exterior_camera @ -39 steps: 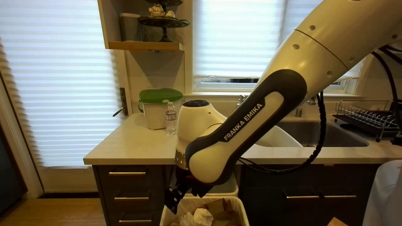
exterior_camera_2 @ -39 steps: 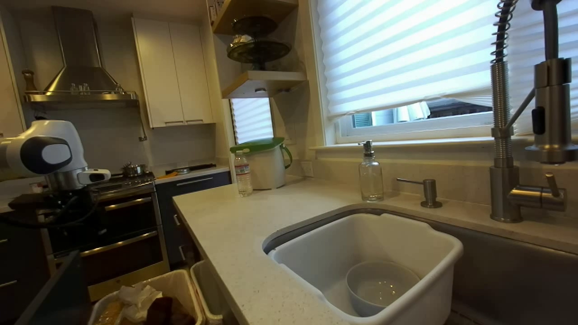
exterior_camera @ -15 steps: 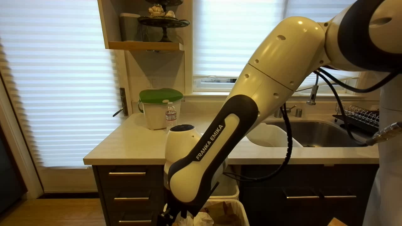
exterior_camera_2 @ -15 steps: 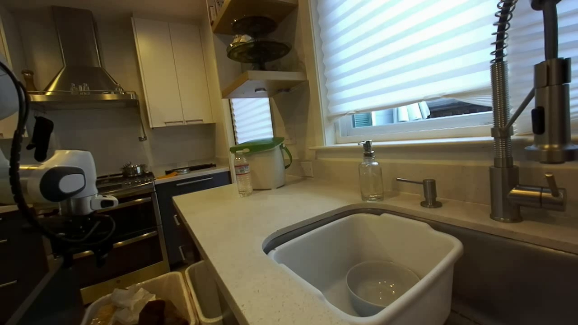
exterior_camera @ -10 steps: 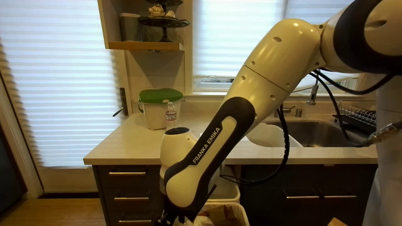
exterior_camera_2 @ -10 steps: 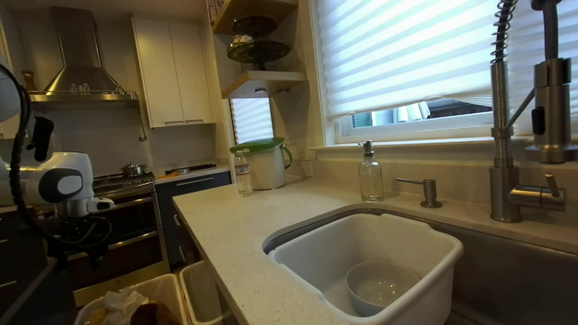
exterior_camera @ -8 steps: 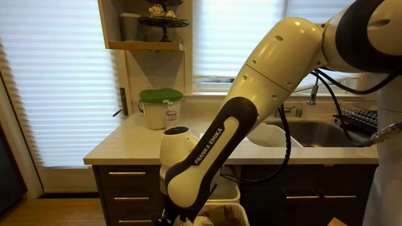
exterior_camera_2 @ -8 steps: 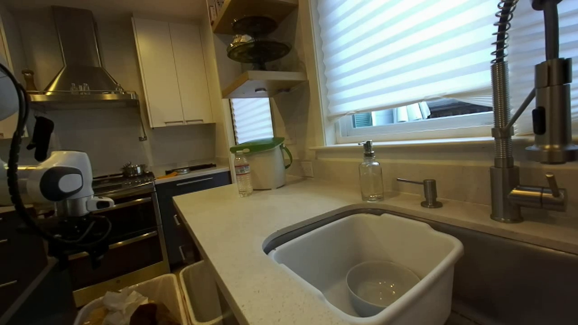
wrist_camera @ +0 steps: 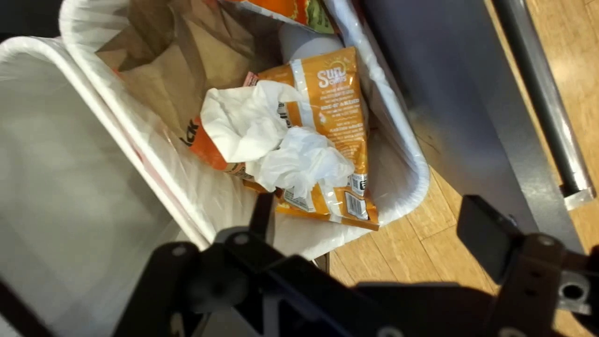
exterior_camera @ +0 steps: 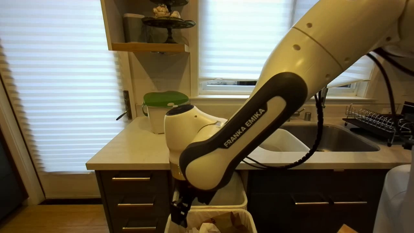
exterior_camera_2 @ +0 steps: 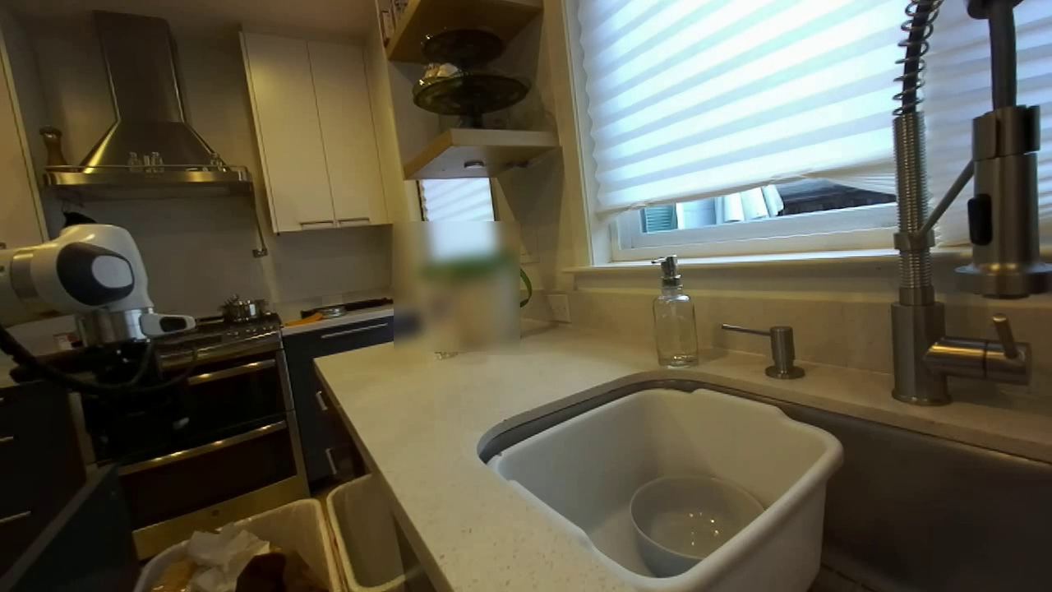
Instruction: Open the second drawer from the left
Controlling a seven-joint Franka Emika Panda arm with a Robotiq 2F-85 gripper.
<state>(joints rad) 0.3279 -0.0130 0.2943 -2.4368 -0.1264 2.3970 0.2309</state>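
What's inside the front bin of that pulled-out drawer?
In the wrist view, crumpled white wads lie partly on an orange Sun Chips bag; also a brown paper bag and a colorful packet. Whatever lies beneath is covered.

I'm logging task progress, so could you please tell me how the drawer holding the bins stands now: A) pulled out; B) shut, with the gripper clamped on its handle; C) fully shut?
A: in the wrist view the dark drawer front stands out over the wooden floor, with the lined bin exposed behind it.
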